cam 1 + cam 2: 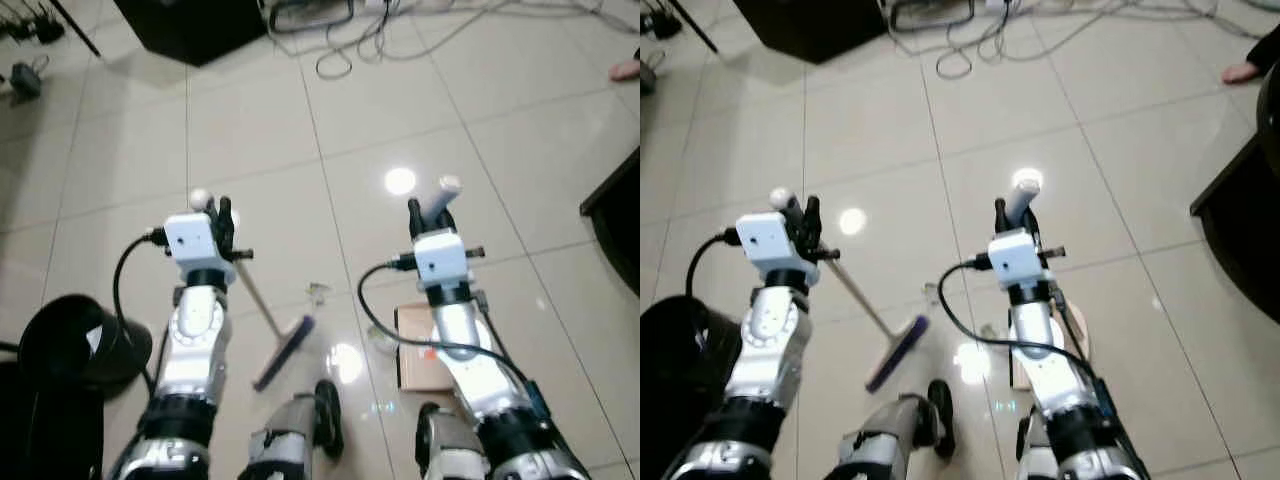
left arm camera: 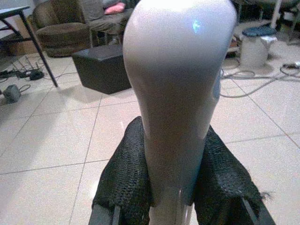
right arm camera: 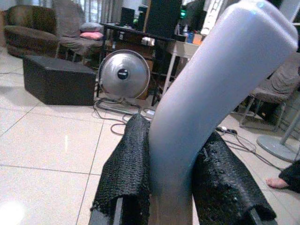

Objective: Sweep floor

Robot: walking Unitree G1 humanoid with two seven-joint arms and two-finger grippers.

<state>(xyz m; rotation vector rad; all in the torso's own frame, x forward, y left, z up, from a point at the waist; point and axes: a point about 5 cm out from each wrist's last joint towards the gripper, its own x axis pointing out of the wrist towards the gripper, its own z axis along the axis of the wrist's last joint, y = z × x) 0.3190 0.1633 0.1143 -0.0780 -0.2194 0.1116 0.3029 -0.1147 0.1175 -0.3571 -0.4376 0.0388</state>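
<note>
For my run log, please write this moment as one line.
left pincer: shut on broom | right pincer: shut on dustpan | both tools on floor

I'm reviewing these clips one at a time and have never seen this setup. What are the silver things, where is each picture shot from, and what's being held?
The silver things are a humanoid robot's two arms. The two wide pictures come from its head camera, looking down at a tiled floor. The left gripper is shut on a broom handle; its brush head rests on the floor between the arms. The right gripper is shut on a pale dustpan handle, with the brownish dustpan low beside that arm. The close-ups come from wrist cameras looking along the black fingers, which squeeze each handle. Cables lie farther off, and a small scrap lies near the brush.
</note>
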